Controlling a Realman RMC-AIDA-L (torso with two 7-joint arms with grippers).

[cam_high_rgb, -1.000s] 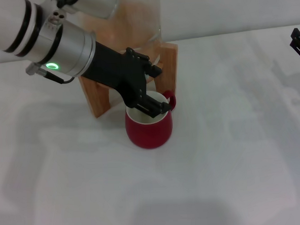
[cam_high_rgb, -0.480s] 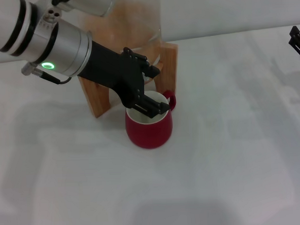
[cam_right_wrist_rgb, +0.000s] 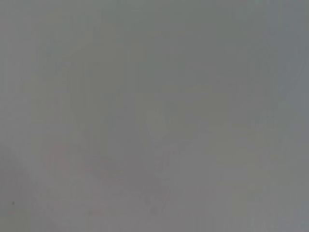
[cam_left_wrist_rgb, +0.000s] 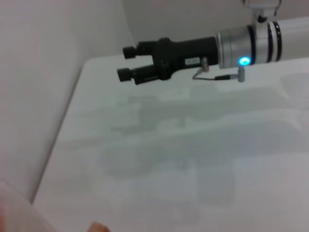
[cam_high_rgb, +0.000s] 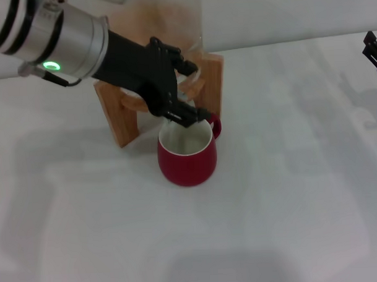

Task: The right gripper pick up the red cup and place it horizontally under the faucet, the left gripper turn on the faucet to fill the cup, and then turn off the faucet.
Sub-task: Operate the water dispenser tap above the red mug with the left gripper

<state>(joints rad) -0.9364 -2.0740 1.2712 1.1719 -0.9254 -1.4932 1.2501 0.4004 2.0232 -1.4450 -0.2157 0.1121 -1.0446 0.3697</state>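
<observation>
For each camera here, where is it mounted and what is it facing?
Head view: from the robot's head, looking down at the table; the red cup stands before the wooden stand, the left hand just above the cup's rim, the right hand at the far edge.
Left wrist view: from the left arm, looking across the table at the right hand, fingers apart.
Right wrist view: plain grey, nothing recognisable.
Shared: head and left wrist views both show the right hand.

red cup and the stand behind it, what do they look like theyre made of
The squat dark-red cup looks like glazed ceramic: thick rounded wall, white inside, soft sheen on the red outside. The stand behind it looks like light bamboo or wood: tan flat panels with a matte, faintly grained face. Neither can be confirmed by look alone.
</observation>
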